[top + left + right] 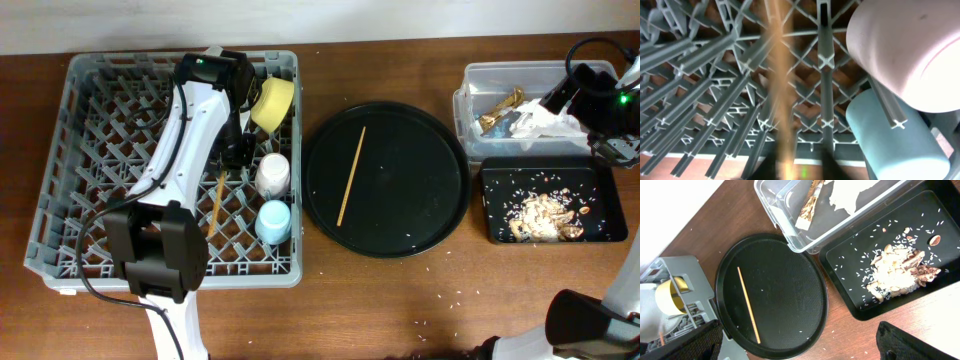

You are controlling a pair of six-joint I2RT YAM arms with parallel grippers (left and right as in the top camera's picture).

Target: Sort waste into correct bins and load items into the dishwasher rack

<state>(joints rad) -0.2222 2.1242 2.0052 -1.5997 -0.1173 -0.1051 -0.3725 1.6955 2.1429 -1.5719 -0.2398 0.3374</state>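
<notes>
Overhead view of a brown wooden bench [400, 300] with two robot arms. On the left sits the dishwasher rack [50, 200], a large grey crate with rows of pegs. The left arm reaches across it from the near edge.

A yellow bowl [272, 103] stands on edge near the rack's far right corner. Below it, along the right side of the rack, a pink cup [272, 175] and a light-blue cup [273, 222] lie next to each other. A chopstick [216, 205] is at the rack just left of the cups, with its upper end near the left arm's tip.

In the left wrist view that chopstick is a blurred tan strip. It runs down towards the dark left fingers [762, 167] at the bottom edge, and I cannot tell whether they grip it.

To the right of the rack is a round black tray [410, 170], and a second chopstick [351, 175] lies on it at a slight slant.

At the far right, a clear tub [462, 105] holds a crumpled white napkin [540, 122] and a gold wrapper [500, 108]. Directly in front of the tub, a black rectangular tray [487, 200] holds brownish food scraps [545, 215] and scattered pale grains.

The right arm hangs above the tub. The right fingers [912, 342] are spread wide with nothing between them.
</notes>
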